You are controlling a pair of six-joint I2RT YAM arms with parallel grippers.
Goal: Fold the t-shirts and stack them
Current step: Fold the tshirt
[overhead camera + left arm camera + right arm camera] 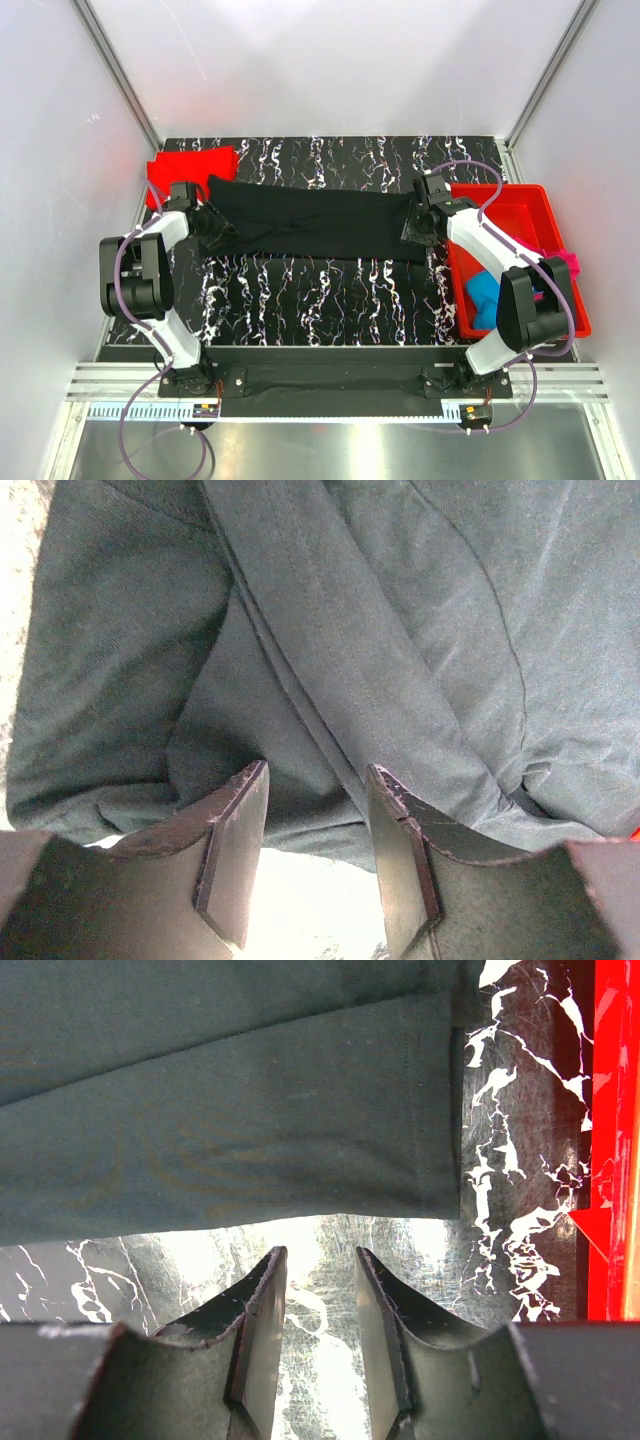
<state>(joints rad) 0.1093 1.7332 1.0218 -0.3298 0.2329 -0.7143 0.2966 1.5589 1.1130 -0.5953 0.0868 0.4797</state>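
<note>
Got the black t-shirt (310, 222) pulled out long and flat between the two tools. Over at the left gripper (315, 780): parted a fair way, nothing pinched, rumpled black folds right ahead of the fingertips (245, 810). Same deal at the right gripper (318, 1260): narrower gap, holding nothing, stitched hem just past the tips, marbled table (510, 1210) showing around it. Off to that gripper's right, the red bin (612, 1110), with the bright blue t-shirt (487, 292) and magenta t-shirt (572, 262) inside. Just beyond the left gripper, at the far corner, the red t-shirt (190, 163).
</note>
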